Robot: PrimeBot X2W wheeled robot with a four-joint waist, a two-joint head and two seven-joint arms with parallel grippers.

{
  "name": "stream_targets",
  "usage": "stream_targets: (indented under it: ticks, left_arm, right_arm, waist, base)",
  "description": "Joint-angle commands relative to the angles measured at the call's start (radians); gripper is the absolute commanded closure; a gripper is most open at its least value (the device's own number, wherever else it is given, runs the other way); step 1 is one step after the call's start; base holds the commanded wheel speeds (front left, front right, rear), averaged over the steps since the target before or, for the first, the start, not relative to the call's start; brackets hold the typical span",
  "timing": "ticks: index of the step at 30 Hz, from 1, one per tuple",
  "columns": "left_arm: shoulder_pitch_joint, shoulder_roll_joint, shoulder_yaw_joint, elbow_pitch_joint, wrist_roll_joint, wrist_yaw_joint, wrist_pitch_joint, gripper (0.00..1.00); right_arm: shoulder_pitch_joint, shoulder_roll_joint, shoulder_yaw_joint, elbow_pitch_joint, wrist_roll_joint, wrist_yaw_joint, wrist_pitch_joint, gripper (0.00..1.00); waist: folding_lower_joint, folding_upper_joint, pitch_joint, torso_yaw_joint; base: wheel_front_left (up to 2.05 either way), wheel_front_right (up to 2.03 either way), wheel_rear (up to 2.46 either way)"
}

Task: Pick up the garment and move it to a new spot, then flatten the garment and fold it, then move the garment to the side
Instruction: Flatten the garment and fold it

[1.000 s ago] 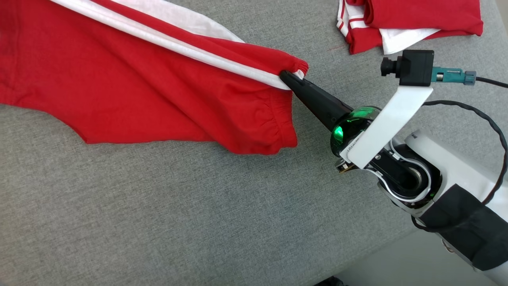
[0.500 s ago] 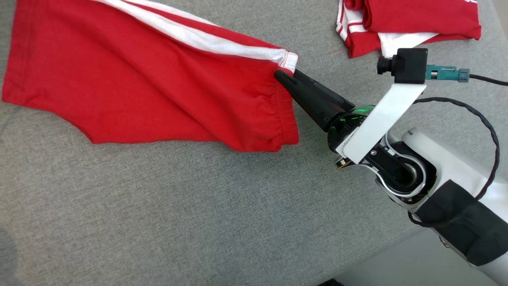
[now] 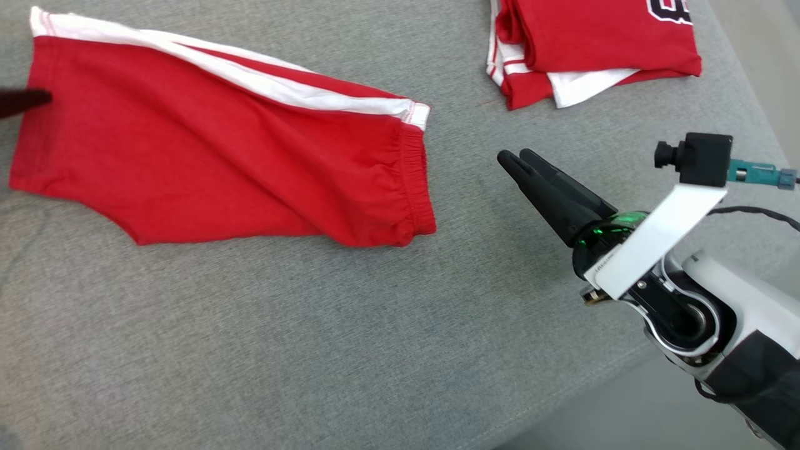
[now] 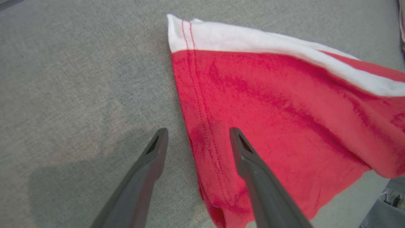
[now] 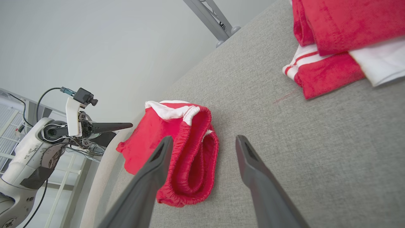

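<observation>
The garment [image 3: 219,162] is a pair of red shorts with a white side stripe, lying spread on the grey fabric surface [image 3: 312,344]. My right gripper [image 3: 514,155] hovers a short way to the right of the elastic waistband, open and holding nothing. In the right wrist view its fingers [image 5: 204,139] stand apart, pointing at the waistband end of the garment [image 5: 177,152]. My left gripper [image 4: 198,130] is open just above the hem of the garment [image 4: 269,104], one finger over the cloth and one over the grey surface. Its dark tip [image 3: 28,100] shows at the left edge.
A folded pile of red and white clothes [image 3: 594,50] lies at the back right, also in the right wrist view [image 5: 335,41]. The grey surface ends in an edge [image 3: 594,400] at the lower right. The left arm [image 5: 47,136] shows beyond the garment.
Both grippers have opened and let go of the garment, which now lies flat. My right gripper has drawn back to the right of the waistband. The head camera has shifted.
</observation>
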Motion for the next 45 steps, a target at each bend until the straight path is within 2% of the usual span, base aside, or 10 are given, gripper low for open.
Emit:
stream_targets:
  ticks: [1, 5, 14, 15, 16, 17, 18, 19, 29, 45]
  left_arm:
    - [0.028, 0.009, -0.005, 0.008, -0.009, 0.004, 0.013, 0.0]
    - [0.055, 0.033, -0.016, 0.019, -0.008, 0.009, 0.027, 0.0]
    - [0.091, 0.0, 0.016, -0.043, -0.117, 0.008, 0.082, 0.0]
    - [0.091, -0.001, 0.016, -0.051, -0.119, 0.014, 0.083, 0.05]
    - [0.088, 0.001, 0.015, -0.06, -0.112, 0.015, 0.08, 0.36]
    - [0.087, 0.002, 0.013, -0.066, -0.105, 0.022, 0.076, 0.6]
    - [0.087, 0.004, 0.011, -0.07, -0.098, 0.025, 0.072, 0.89]
    - [0.089, 0.007, 0.01, -0.072, -0.092, 0.031, 0.07, 1.0]
    - [0.164, -0.017, 0.009, -0.07, -0.116, 0.028, 0.012, 1.0]
    - [0.429, -0.033, 0.035, -0.092, -0.237, 0.01, -0.1, 1.0]
  right_arm:
    - [0.021, -0.017, -0.005, -0.016, -0.01, 0.0, -0.015, 0.0]
    - [0.049, -0.048, -0.011, -0.049, -0.022, 0.0, -0.038, 0.0]
    - [0.093, -0.079, -0.022, -0.073, -0.024, 0.0, -0.066, 0.0]
    - [0.095, -0.079, -0.022, -0.071, -0.025, 0.0, -0.068, 0.0]
    - [0.094, -0.076, -0.022, -0.068, -0.026, 0.0, -0.069, 0.0]
    - [0.093, -0.071, -0.022, -0.066, -0.027, 0.0, -0.07, 0.0]
    - [0.091, -0.067, -0.021, -0.064, -0.027, 0.0, -0.07, 0.0]
    - [0.088, -0.065, -0.019, -0.063, -0.029, 0.0, -0.069, 0.0]
    - [0.099, -0.065, -0.012, -0.037, -0.04, 0.0, -0.061, 0.0]
    - [0.196, -0.135, -0.006, -0.01, 0.005, 0.0, -0.037, 0.0]
  waist:
    - [0.0, 0.0, 0.0, -0.019]
    - [0.0, 0.0, 0.003, -0.043]
    - [0.0, 0.0, -0.003, -0.053]
    - [0.0, 0.0, -0.003, -0.052]
    - [0.0, 0.0, -0.003, -0.052]
    - [0.0, 0.0, -0.003, -0.051]
    - [0.0, 0.0, -0.004, -0.051]
    - [0.0, 0.0, -0.005, -0.049]
    - [0.0, 0.0, -0.096, 0.04]
    - [0.0, 0.0, -0.299, 0.22]
  base:
    - [0.0, 0.0, 0.0]
    - [0.0, 0.0, 0.0]
    - [0.0, 0.0, 0.0]
    - [0.0, 0.0, 0.0]
    - [0.0, 0.0, 0.0]
    - [0.0, 0.0, 0.0]
    - [0.0, 0.0, 0.0]
    - [0.0, 0.0, 0.0]
    - [0.0, 0.0, 0.0]
    - [0.0, 0.0, 0.0]
